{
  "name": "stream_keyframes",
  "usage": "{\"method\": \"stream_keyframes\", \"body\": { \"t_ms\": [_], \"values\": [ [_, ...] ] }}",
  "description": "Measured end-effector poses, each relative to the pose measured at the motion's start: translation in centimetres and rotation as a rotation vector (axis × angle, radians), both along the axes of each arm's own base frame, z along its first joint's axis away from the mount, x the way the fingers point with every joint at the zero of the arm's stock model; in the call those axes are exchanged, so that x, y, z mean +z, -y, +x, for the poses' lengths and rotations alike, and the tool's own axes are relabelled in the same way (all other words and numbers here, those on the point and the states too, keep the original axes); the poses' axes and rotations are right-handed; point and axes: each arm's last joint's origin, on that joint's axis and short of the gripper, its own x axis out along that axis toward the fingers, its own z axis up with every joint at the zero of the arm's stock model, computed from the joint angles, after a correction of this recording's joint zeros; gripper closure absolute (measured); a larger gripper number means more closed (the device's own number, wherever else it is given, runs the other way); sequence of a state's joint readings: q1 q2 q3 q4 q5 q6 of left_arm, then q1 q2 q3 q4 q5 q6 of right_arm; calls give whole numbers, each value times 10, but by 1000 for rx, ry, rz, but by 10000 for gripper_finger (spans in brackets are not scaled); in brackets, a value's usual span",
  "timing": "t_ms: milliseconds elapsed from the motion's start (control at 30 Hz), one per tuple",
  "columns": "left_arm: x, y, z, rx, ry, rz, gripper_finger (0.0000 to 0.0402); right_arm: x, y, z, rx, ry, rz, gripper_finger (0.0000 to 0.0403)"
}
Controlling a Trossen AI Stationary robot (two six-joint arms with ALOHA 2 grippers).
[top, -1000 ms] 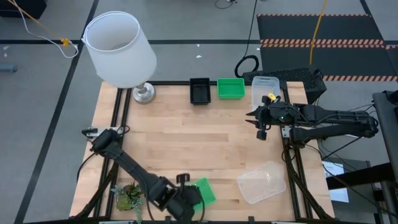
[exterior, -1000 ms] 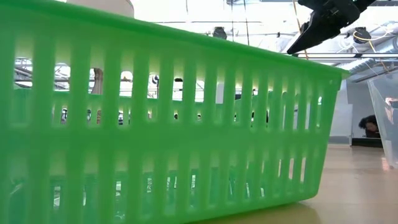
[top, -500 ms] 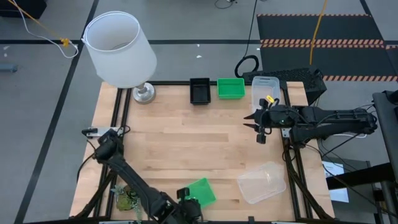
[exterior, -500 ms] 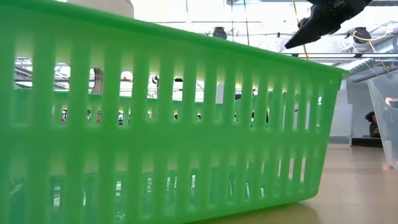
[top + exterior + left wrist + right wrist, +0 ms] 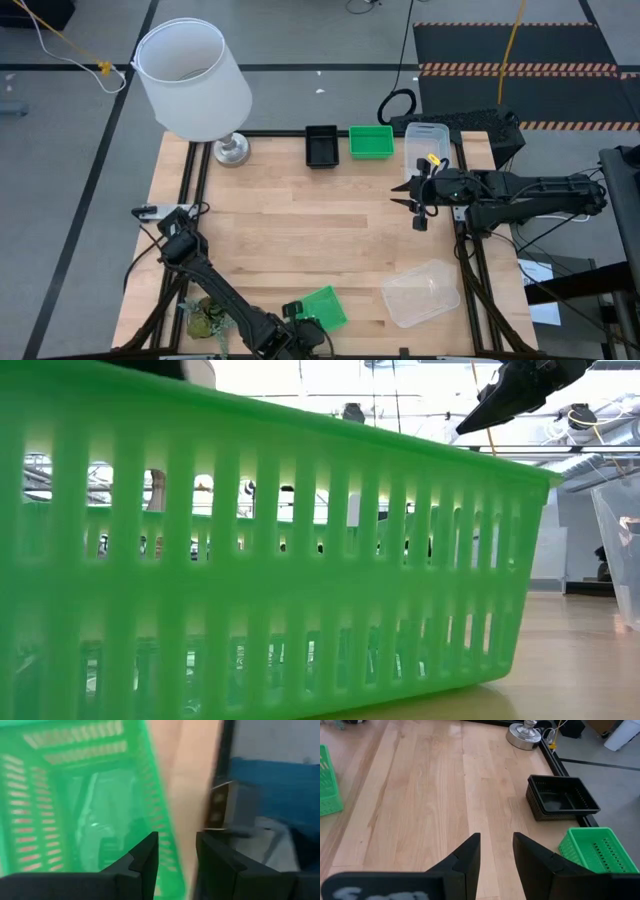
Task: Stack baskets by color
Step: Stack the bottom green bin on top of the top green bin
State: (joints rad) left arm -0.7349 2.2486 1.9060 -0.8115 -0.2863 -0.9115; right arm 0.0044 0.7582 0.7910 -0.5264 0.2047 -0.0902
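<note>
Because the bright green slatted plastic basket (image 5: 270, 550) at the near edge stands right against the table-level camera, it blocks nearly everything behind it there; from above, the same basket (image 5: 325, 307) is partly covered by the left gripper (image 5: 296, 322), whose own view shows a narrow gap between its fingers, just over the basket's long wall (image 5: 160, 815). Whether they pinch that wall I cannot tell. A second green basket (image 5: 371, 141) sits at the far edge, just beside a black plastic basket (image 5: 321, 145). A clear translucent bin (image 5: 425, 142) stands further right in that row, partly behind the right arm, and another clear bin (image 5: 421, 292) lies near the front right corner. That makes two green, one black, two clear. The right gripper (image 5: 408, 195) hangs above bare wood, jaws slightly parted and empty. The pale wooden tabletop (image 5: 300, 230) has a dark frame; a big white lampshade (image 5: 190, 78) on a metal base and a small potted plant (image 5: 205, 318) stand at its left side. Grey floor with striped tape lies beyond.
</note>
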Motion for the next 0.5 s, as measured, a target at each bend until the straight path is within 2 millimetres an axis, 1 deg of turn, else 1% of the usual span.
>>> {"method": "stream_keyframes", "body": {
  "t_ms": [67, 133, 233, 300, 367, 500],
  "values": [
    [-2, -2, -1, 1, -27, 18, 268, 0, 0, 0, 0, 0, 1, 291],
    [-6, -1, 0, -7, -38, 0, 268, 0, -1, 1, 2, 1, 6, 291],
    [-15, -1, 0, -21, -79, 9, 269, -1, -3, 3, 16, -1, 6, 291],
    [-20, -1, 1, -28, -92, 26, 280, -1, -5, 4, 27, 2, 6, 291],
    [-21, -5, 0, -35, -110, 57, 303, 0, -7, 6, 38, 14, 6, 291],
    [-19, -16, -1, -42, -143, 147, 378, 1, -12, 13, 66, 51, 9, 291]
  ]
}}
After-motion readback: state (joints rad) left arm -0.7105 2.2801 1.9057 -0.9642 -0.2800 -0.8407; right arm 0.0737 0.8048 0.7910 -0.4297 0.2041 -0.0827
